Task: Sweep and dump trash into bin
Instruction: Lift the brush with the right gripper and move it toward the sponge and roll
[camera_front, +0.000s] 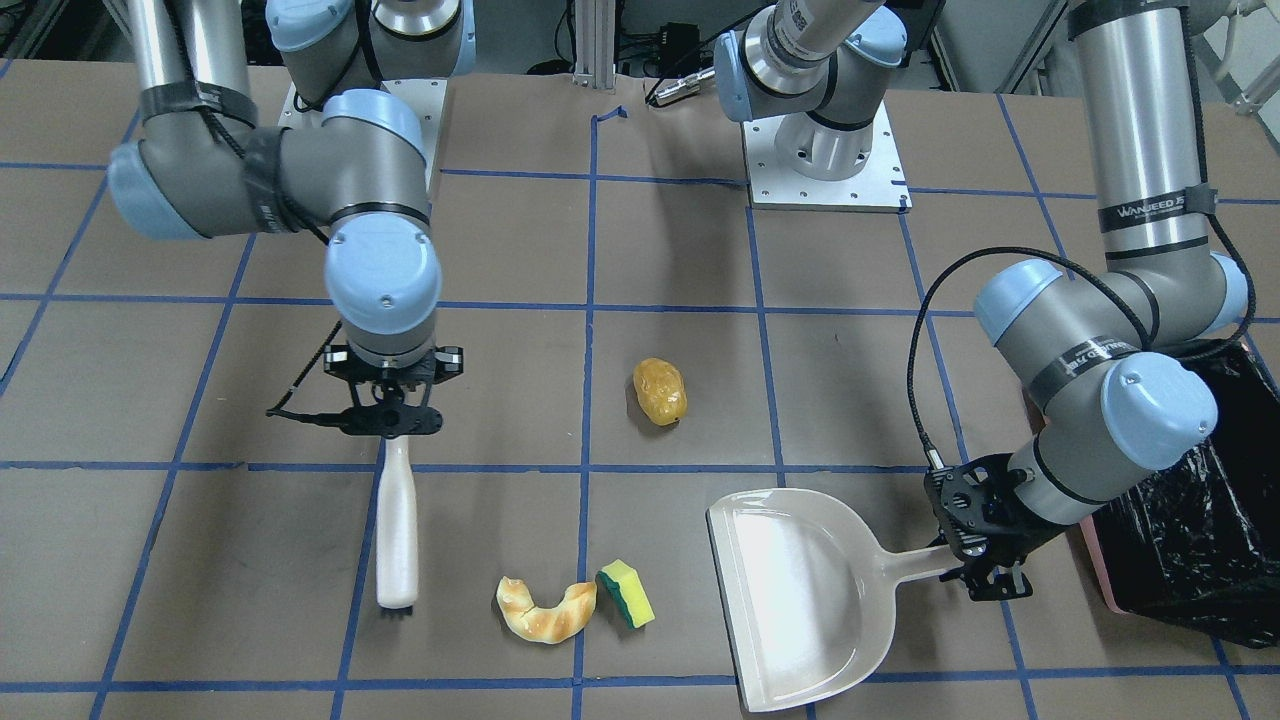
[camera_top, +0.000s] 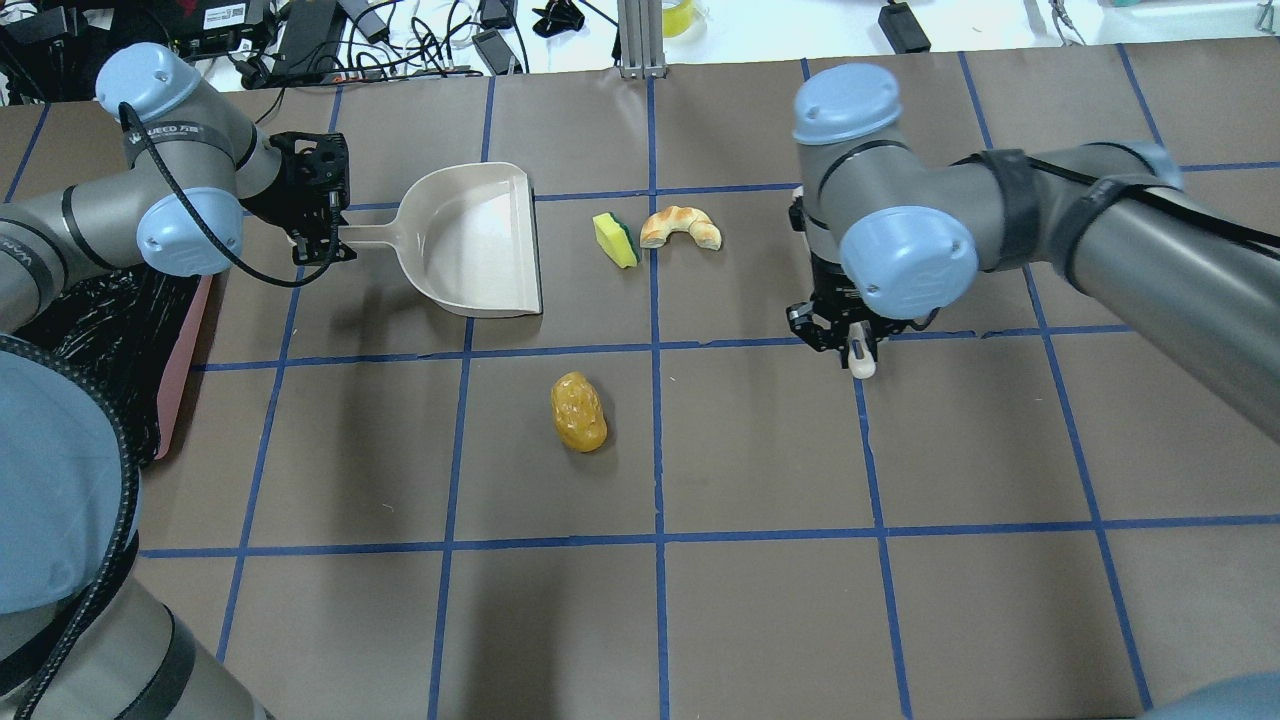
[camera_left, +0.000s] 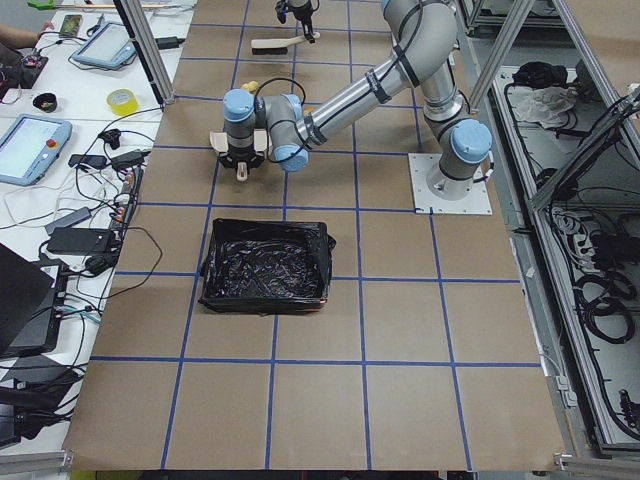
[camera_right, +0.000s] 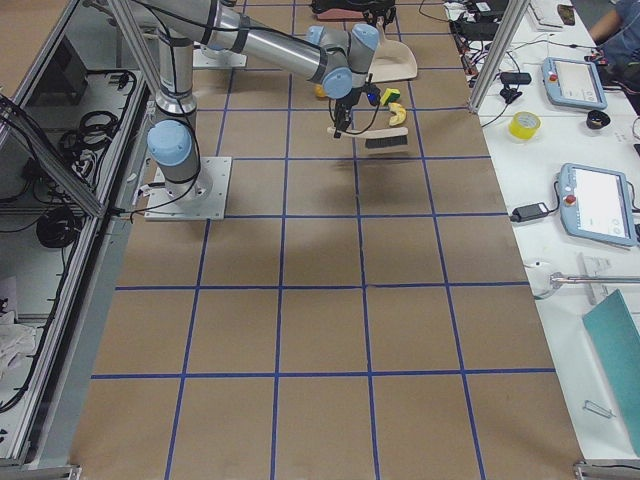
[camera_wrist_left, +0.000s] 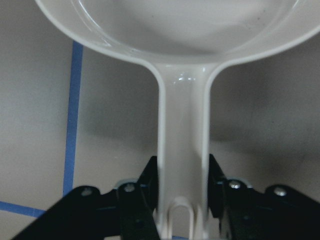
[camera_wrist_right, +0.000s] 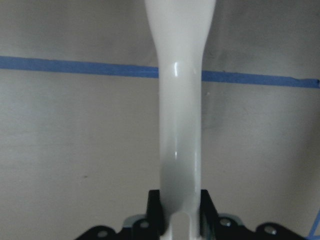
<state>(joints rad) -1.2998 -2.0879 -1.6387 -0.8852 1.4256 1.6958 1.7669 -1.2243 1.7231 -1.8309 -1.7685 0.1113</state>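
The trash lies on the brown table: a yellow-orange lump (camera_front: 660, 391) (camera_top: 579, 411) alone at mid-table, and a croissant piece (camera_front: 546, 608) (camera_top: 680, 226) touching a yellow-and-green sponge (camera_front: 626, 593) (camera_top: 615, 240). My left gripper (camera_front: 985, 562) (camera_wrist_left: 182, 200) is shut on the handle of the beige dustpan (camera_front: 800, 590) (camera_top: 480, 240), whose open mouth faces the sponge. My right gripper (camera_front: 388, 420) (camera_wrist_right: 180, 210) is shut on the handle of the beige hand brush (camera_front: 397, 530) (camera_wrist_right: 180, 125), on the far side of the croissant from the dustpan. The dustpan is empty.
The pink bin (camera_front: 1095, 570) with its black bag (camera_left: 267, 265) stands on the table behind my left gripper, partly hidden by the left arm. Blue tape lines grid the table. The arm bases (camera_front: 825, 160) stand at the robot's side.
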